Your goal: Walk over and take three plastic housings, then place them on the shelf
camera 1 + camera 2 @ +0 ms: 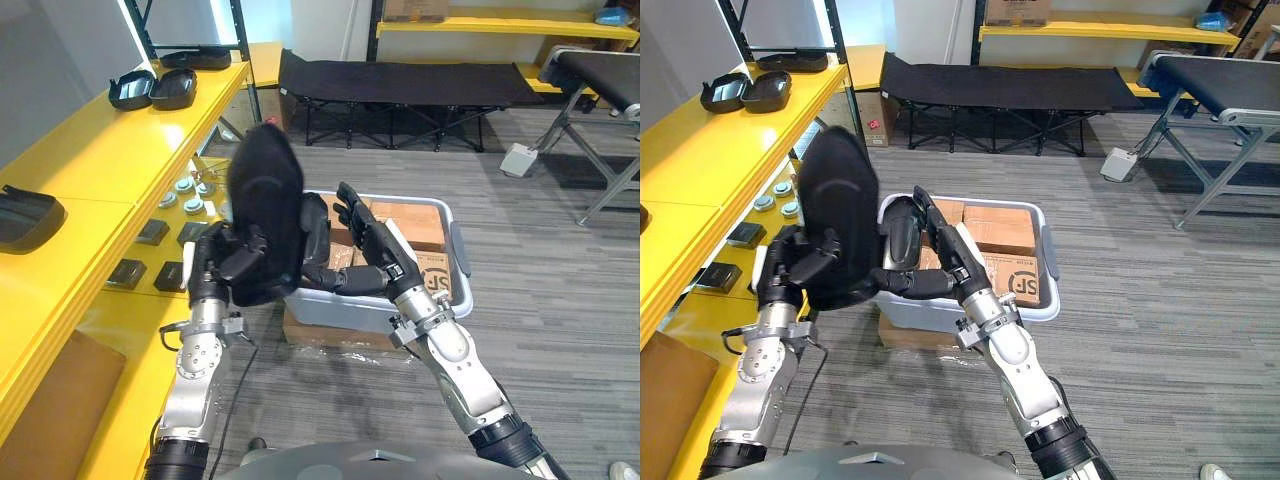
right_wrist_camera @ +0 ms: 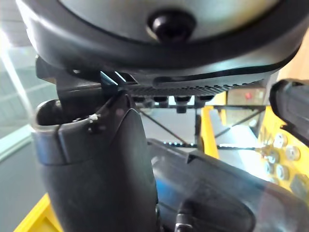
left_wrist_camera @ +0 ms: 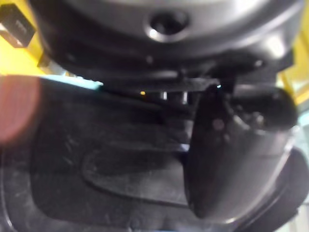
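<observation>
Left hand [image 1: 222, 262] clenched round lower edge of black plastic housing [image 1: 268, 195], held upright over near rim of grey bin [image 1: 345, 312]. Right hand [image 1: 385, 255] just beside, fingers straight and relaxed, thumb stretched toward housing's lower edge, grasping nothing. Second dark housing [image 1: 316, 230] standing in bin between held one and right hand. More housings [image 1: 152, 90] lying on yellow shelf [image 1: 80, 160].

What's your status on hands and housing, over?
Left hand shut on black housing, held upright near the grey bin. Right hand open beside it, contact unclear. Nothing blocks the yellow shelf at left.
</observation>
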Controlling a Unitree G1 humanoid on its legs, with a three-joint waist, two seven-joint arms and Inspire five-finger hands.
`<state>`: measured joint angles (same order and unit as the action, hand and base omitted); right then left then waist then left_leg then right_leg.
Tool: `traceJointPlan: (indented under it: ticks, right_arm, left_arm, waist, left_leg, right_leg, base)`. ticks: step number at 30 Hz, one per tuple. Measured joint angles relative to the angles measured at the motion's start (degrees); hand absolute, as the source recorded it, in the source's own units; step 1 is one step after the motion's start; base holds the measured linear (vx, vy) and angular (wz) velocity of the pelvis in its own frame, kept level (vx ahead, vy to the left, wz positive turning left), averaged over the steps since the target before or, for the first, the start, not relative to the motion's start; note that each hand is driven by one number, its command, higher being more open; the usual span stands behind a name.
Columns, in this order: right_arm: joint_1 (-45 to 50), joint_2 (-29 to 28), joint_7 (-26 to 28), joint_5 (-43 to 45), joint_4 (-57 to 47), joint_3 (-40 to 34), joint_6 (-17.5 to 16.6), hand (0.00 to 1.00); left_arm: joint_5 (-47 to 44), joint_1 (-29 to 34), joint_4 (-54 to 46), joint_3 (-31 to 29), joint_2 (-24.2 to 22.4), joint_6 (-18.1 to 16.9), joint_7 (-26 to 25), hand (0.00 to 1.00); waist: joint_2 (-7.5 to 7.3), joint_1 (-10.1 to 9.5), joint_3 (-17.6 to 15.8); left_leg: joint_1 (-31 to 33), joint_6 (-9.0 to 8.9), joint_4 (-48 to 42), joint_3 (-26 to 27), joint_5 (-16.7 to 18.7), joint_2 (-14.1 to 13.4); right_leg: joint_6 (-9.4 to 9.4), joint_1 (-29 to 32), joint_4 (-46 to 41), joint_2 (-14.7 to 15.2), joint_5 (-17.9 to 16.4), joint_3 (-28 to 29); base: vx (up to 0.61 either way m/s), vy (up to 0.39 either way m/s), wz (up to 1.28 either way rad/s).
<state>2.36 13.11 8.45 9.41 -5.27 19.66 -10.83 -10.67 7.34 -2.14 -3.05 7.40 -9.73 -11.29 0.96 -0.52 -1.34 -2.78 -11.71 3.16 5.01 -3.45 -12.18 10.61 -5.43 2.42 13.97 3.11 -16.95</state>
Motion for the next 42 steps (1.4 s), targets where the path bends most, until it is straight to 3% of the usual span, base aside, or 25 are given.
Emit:
traceJointPlan:
  ticks: [7, 10, 14, 20, 25, 30, 36, 42]
  right_arm:
    - [6.92, -0.73, 2.22, -0.09, 0.00, -0.82, 4.70, 1.00]
    - [8.33, -1.78, 1.99, -0.20, -0.03, -2.37, 4.79, 1.00]
    - [8.18, -2.75, 0.12, 0.39, -0.04, -5.06, 3.85, 1.00]
    - [2.98, -2.97, -2.17, 7.45, 0.27, -4.34, 2.43, 1.00]
    - [-1.35, -6.23, -2.88, 6.64, 3.65, -0.63, 0.86, 1.00]
    - [-1.72, -6.26, -4.24, 6.71, 4.79, 0.32, 0.40, 1.00]
    - [-3.07, -6.26, -7.85, 6.81, 4.79, -1.83, -1.39, 1.00]
    - [-2.39, -6.39, -10.02, 5.43, 4.78, -5.38, -2.08, 1.00]
  left_arm:
    - [-7.33, 0.53, -5.44, -1.52, -0.83, -3.05, 2.98, 0.00]
    - [-12.74, 2.75, -7.96, -1.60, -1.16, -5.84, 5.46, 0.00]
    - [-18.83, 5.34, -10.17, -2.55, -3.89, -8.65, 7.98, 0.00]
    - [-22.52, 7.67, -15.31, -3.65, -6.98, -8.93, 9.68, 0.00]
    - [-22.91, 11.01, -21.03, -5.67, -7.77, -9.15, 10.11, 0.00]
    - [-23.87, 14.32, -22.11, -9.12, -8.02, -9.17, 12.23, 0.00]
    - [-25.41, 15.54, -22.17, -7.31, -8.02, -9.08, 13.52, 0.00]
    - [-22.80, 15.32, -22.46, -4.25, -7.94, -9.28, 16.77, 0.00]
  waist:
    - [-0.17, -0.42, -0.46]
    - [-0.22, 0.60, -0.63]
    - [-0.23, 0.45, -1.17]
    - [0.36, -2.80, -2.55]
    - [0.26, -6.83, -3.46]
    - [-0.25, -9.06, -3.72]
    - [-0.47, -8.45, -3.92]
    - [-0.19, -7.22, -4.06]
  left_leg:
    - [0.02, 0.23, -0.04, 0.09, 0.49, -0.02]
    - [0.02, 0.07, -0.17, 0.24, 0.62, -0.04]
    - [0.32, -0.01, -1.42, 0.27, 1.32, -0.07]
    - [3.26, 0.12, -3.95, -5.22, 1.88, 0.49]
    - [4.19, -0.07, -3.95, -11.10, 1.61, 1.51]
    - [4.60, -0.21, -3.77, -13.27, 1.17, 1.82]
    - [4.55, 0.14, -3.77, -13.12, 0.84, 1.87]
    - [4.35, 0.86, -1.34, -14.09, -1.38, 2.20]
  right_leg:
    - [-0.11, 0.31, 0.05, 0.01, -0.16, -0.01]
    - [-0.10, 0.27, 0.22, 0.01, -0.15, 0.00]
    - [-0.10, -0.18, 0.27, 0.01, -0.15, 0.07]
    - [-0.01, -2.81, 0.62, 0.01, -0.64, -5.26]
    - [0.47, -5.90, -0.42, 0.13, -2.86, -11.41]
    - [0.49, -6.87, -1.44, 0.16, -3.91, -13.79]
    - [0.19, -7.15, -1.57, 0.16, -4.12, -14.02]
    - [0.19, -6.06, -5.68, 1.26, -7.10, -15.22]
  base:
    - [0.00, 0.000, 0.00]
    - [0.00, 0.000, -0.01]
    - [0.01, 0.006, -0.02]
    - [0.00, -0.002, 0.40]
    - [0.02, -0.018, 0.59]
    - [0.05, -0.022, 0.28]
    - [0.01, -0.007, 0.03]
    - [-0.01, -0.015, 0.16]
